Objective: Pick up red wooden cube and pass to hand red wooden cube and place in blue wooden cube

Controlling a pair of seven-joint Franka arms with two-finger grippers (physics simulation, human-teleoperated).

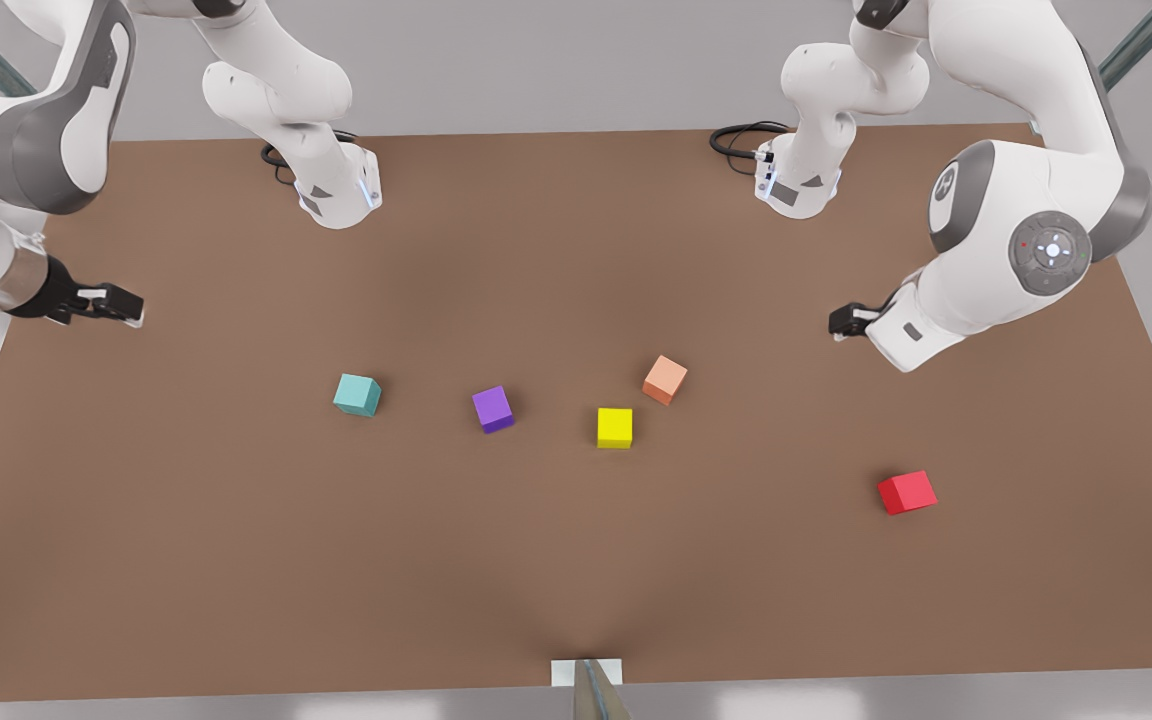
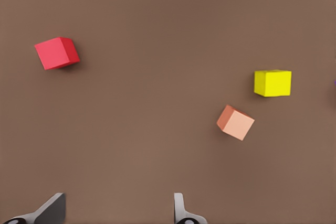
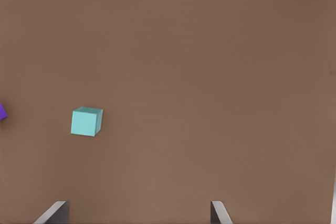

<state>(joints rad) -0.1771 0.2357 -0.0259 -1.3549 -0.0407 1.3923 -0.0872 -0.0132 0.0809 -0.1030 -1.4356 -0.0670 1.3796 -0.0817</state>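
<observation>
The red wooden cube (image 1: 906, 492) lies at the front view's lower right on the brown surface (image 1: 236, 560), the blue wooden cube (image 1: 357, 394) left of centre, while the left hand (image 1: 844, 321) and right hand (image 1: 119, 305) hover apart, both apparently spread and empty.

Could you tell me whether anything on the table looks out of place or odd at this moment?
Nothing stands out. Five cubes sit flat and apart on the table: the red wooden cube alone, the blue wooden cube untouched. The left gripper and right gripper hover open, empty.
</observation>
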